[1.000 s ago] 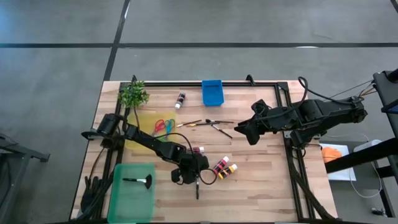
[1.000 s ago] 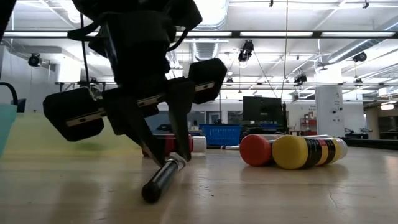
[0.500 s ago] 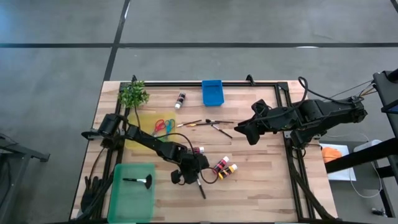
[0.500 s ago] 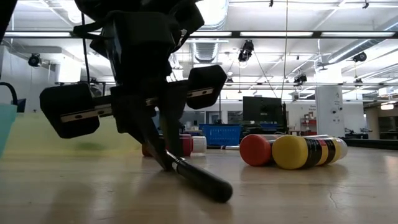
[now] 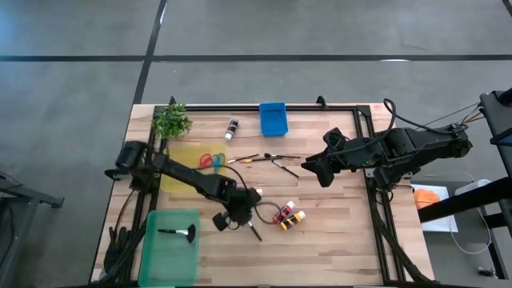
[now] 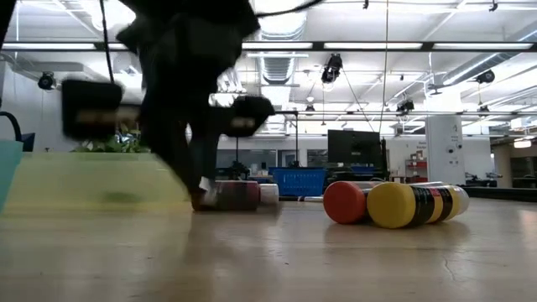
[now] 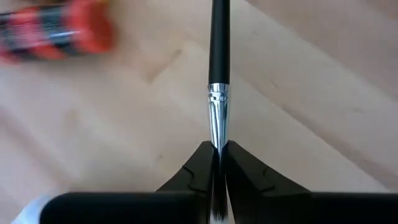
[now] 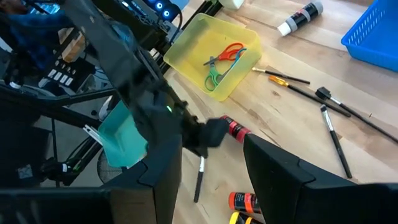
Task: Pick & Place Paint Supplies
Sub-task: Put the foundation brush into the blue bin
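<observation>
Between my left claw's (image 7: pixel 217 163) fingers I have a thin black paintbrush (image 7: pixel 218 68) pinched at its silver collar, the handle running straight out ahead of the claw over the pale wood table (image 5: pixel 344 232). From above, that claw (image 5: pixel 242 214) sits near the table's middle, with the brush (image 5: pixel 254 231) slanting out from under it toward the front edge.

Just beside the claw lies one red-and-black paint bottle (image 5: pixel 256 194). A little further to its right lie two more bottles, one red (image 5: pixel 282 212) and one yellow-orange (image 5: pixel 291 219), touching side by side. A fourth, dark bottle (image 5: pixel 231 128) lies well off by the far edge.

I count four loose brushes (image 5: pixel 276 161) in a scatter between my two claws, and one broad brush (image 5: pixel 178 233) inside the green tray (image 5: pixel 157 256) to the left of my working claw. Beyond it, the yellow tray (image 8: pixel 194 38) holds three pairs of scissors, one red (image 8: pixel 231 51), one blue and one green (image 8: pixel 213 76). A blue bin (image 5: pixel 273 119) and one potted plant (image 5: pixel 171 121) stand at the far edge.

My right claw (image 5: pixel 314 170) hangs over the table's right side, fingers spread and holding nothing.

The floor around the table is grey concrete; at table height I see a big hall with strip lights.
</observation>
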You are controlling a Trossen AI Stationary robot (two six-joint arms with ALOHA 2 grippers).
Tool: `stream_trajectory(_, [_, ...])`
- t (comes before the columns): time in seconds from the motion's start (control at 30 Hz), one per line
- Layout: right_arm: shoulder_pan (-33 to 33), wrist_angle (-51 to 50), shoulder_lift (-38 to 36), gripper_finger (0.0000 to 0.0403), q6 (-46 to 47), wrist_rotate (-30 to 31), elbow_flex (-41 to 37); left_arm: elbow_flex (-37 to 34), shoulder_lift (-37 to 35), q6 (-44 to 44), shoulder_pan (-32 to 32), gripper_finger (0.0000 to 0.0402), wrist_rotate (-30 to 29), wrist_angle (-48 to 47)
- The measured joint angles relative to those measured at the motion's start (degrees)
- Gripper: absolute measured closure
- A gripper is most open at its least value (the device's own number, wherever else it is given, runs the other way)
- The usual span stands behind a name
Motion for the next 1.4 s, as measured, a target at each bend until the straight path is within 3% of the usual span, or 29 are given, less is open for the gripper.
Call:
stream_trajectory(0.27, [-0.15,0.94,-0.62,0.0232,-2.22,1.79,0.00,-0.71,-12.59,-12.60,0.14,0.0365,1.64,-14.17])
stream_trajectory(0.43, [-0.17,0.75,-1.93,0.0232,-3.52,3.32,0.00,-8.02,-22.33,-23.25,-3.72,0.0365,4.73,-18.84])
stream_trajectory(0.6, [-0.25,0.71,-3.80,0.0232,-4.16,4.57,0.00,-16.52,-34.90,-41.18,-12.19,0.0364,5.44,-19.01])
stream_trajectory(0.83, [-0.57,0.73,-6.17,0.0232,-5.45,6.08,0.00,-22.76,-49.43,-67.27,-29.42,0.0364,4.78,-18.67])
stream_trajectory(1.07, [-0.57,0.73,-6.80,0.0232,-6.07,7.58,0.00,-27.25,-51.19,-82.42,-39.75,0.0364,2.38,-18.40])
stream_trajectory(1.4, [-0.52,0.74,-6.23,0.0232,-5.01,7.58,0.00,-29.40,-51.28,-86.52,-39.93,0.0364,-1.49,-18.58])
